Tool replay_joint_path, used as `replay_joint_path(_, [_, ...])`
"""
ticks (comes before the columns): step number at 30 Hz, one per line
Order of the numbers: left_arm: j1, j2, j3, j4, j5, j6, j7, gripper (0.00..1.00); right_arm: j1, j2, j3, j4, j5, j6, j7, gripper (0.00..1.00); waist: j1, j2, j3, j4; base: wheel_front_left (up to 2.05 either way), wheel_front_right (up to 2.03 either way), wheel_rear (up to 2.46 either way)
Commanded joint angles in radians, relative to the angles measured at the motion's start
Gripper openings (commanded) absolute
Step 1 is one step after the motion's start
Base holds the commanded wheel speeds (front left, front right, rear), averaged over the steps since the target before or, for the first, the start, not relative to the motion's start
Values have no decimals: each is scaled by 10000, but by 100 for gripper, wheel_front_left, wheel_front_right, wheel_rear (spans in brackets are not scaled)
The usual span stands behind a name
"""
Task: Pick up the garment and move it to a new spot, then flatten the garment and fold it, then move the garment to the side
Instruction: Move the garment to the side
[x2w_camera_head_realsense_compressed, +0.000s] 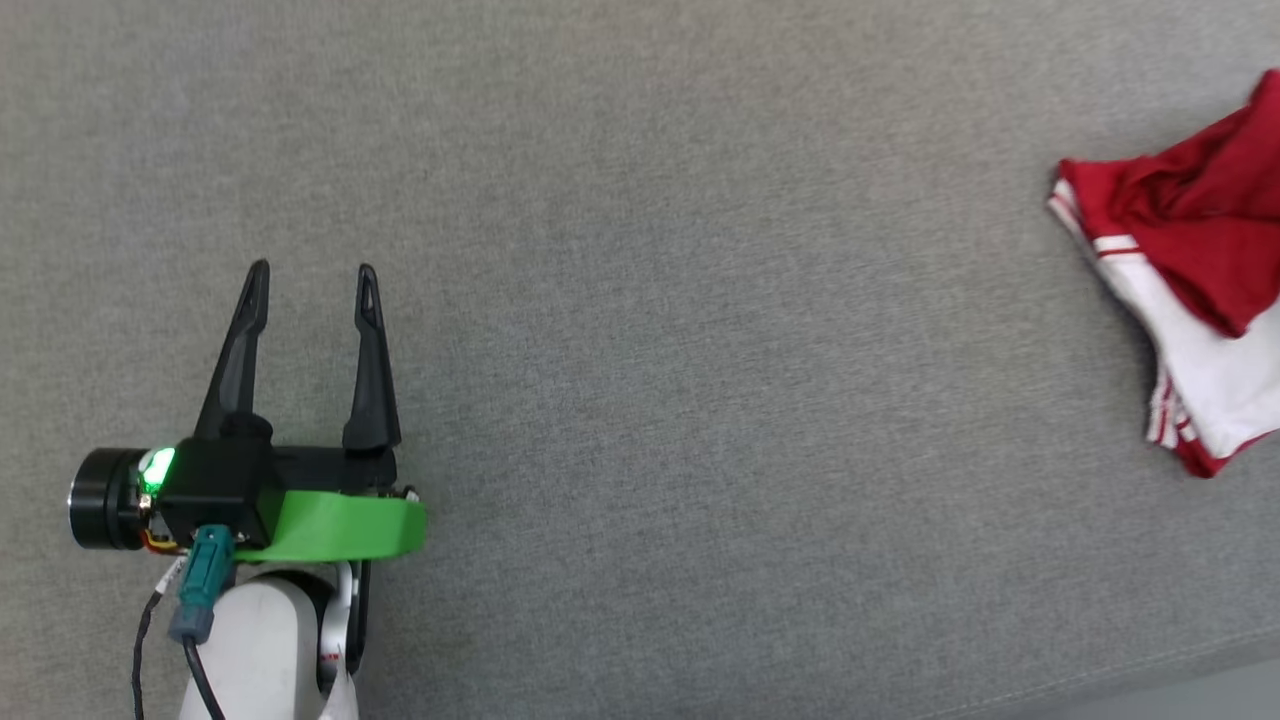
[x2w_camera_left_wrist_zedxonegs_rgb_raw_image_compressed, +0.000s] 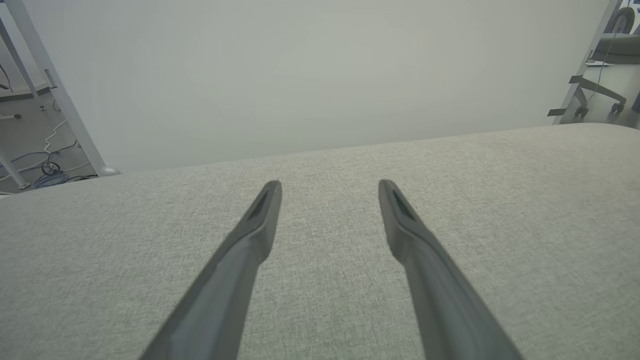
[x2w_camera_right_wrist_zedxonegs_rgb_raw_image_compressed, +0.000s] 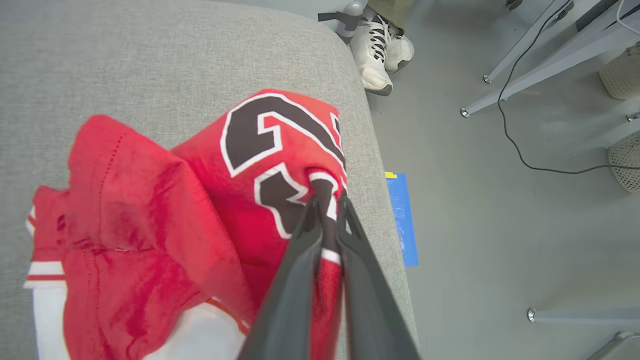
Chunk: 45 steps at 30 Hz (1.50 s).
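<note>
1. Right wrist view: the right gripper (x2w_camera_right_wrist_zedxonegs_rgb_raw_image_compressed: 328, 202) pinches a fold of the red jersey T-shirt (x2w_camera_right_wrist_zedxonegs_rgb_raw_image_compressed: 150, 200) at its black numerals.
2. The jersey T-shirt sits bunched on the grey fabric table (x2w_camera_right_wrist_zedxonegs_rgb_raw_image_compressed: 150, 50), beside the table's edge.
3. The left gripper (x2w_camera_head_realsense_compressed: 313, 270) hangs over the table, fingers spread and empty, well apart from the garment.

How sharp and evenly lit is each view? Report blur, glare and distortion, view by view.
Head view: flat, even light, no glare, the left gripper crisp, the garment cut by the right edge. Left wrist view: its fingers soft near the lens, surface edge bowed by the wide angle. Right wrist view: the right gripper blurs toward the bottom, numerals sharp.
</note>
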<state>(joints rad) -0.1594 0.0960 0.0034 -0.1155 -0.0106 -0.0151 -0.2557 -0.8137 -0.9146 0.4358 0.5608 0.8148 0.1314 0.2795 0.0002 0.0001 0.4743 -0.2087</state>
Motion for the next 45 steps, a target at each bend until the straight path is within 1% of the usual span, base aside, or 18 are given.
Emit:
replay_joint_path(1, [-236, 88, -13, -103, 79, -55, -61, 100, -218, -56, -200, 321, -95, -7, -158, 0, -2, -1, 887, 374, 0, 0, 0])
replay_joint_path(10, [-462, 137, 0, -296, 63, 34, -61, 100, -414, -185, -1077, 2095, -449, -7, -781, 0, -2, -1, 1383, 568, 0, 0, 0])
replay_joint_path(13, [-424, 114, -28, -361, 76, 105, -61, 100, -351, -211, -1149, 2443, -523, -7, -888, 0, -2, -1, 1394, 578, 0, 0, 0])
replay_joint_path(16, [-407, 120, 13, -311, 41, 143, -61, 100, -337, -52, -1218, 2627, -453, -7, -1078, 0, -2, -1, 1257, 535, 0, 0, 0])
replay_joint_path(17, [-401, 117, 11, -280, 33, 144, -61, 100, -334, 8, -1249, 2694, -431, -7, -1146, 24, -2, -1, 1183, 530, 0, 0, 0])
replay_joint_path(18, [-395, 112, -3, -236, 26, 141, -61, 100, -304, 68, -1260, 2778, -428, -7, -1210, 76, -2, -1, 1059, 532, 0, 0, 0])
replay_joint_path(19, [-386, 104, -15, -204, 18, 139, -61, 100, -273, 80, -1266, 2837, -450, -7, -1293, 100, -2, -1, 957, 538, 0, 0, 0])
replay_joint_path(23, [-252, 37, -75, -110, -10, 176, -61, 100, -56, 42, -1338, 2972, -550, -7, -2002, 100, -2, -1, 306, 617, 0, 0, 0])
replay_joint_path(25, [-109, -1, -89, -65, -36, 202, -61, 100, 67, -21, -1386, 2903, -695, -7, -2648, 100, -2, -1, -63, 660, 0, 0, 0])
replay_joint_path(28, [214, -51, -63, 21, -82, 245, -61, 100, 295, 49, -1438, 2682, -1000, -7, -3749, 100, -2, -1, -661, 683, 0, 0, 0])
replay_joint_path(30, [445, -81, -47, 66, -102, 269, -61, 100, 438, 170, -1520, 2513, -1201, -7, -4444, 100, -2, -1, -1023, 702, 0, 0, 0])
replay_joint_path(33, [738, -121, 1, 131, -136, 301, -61, 100, 566, 453, -1808, 2201, -1573, -7, -5112, 100, -2, -1, -1508, 756, 0, 0, 0])
replay_joint_path(35, [919, -145, 18, 178, -144, 313, -61, 100, 697, 754, -2117, 1851, -1950, -7, -5319, 100, -2, -1, -1815, 835, 0, 0, 0])
replay_joint_path(37, [1092, -167, 30, 250, -146, 323, -61, 100, 851, 1189, -2571, 1336, -2456, -7, -5391, 100, -2, -1, -2089, 929, 0, 0, 0])
replay_joint_path(39, [1238, -190, 31, 298, -146, 332, -61, 100, 1122, 1773, -3225, 519, -3089, -7, -5404, 100, -2, -1, -2346, 1048, 0, 0, 0])
replay_joint_path(42, [1447, -219, 56, 379, -151, 358, -61, 100, 1966, 2902, -4318, -1132, -4109, -7, -5408, 100, -2, -1, -2702, 1229, 0, 0, 0])
replay_joint_path(45, [1589, -231, 78, 516, -159, 320, -61, 100, 2944, 3935, -4927, -2585, -4912, -7, -5409, 100, -2, -1, -2996, 1418, 0, 0, 0])
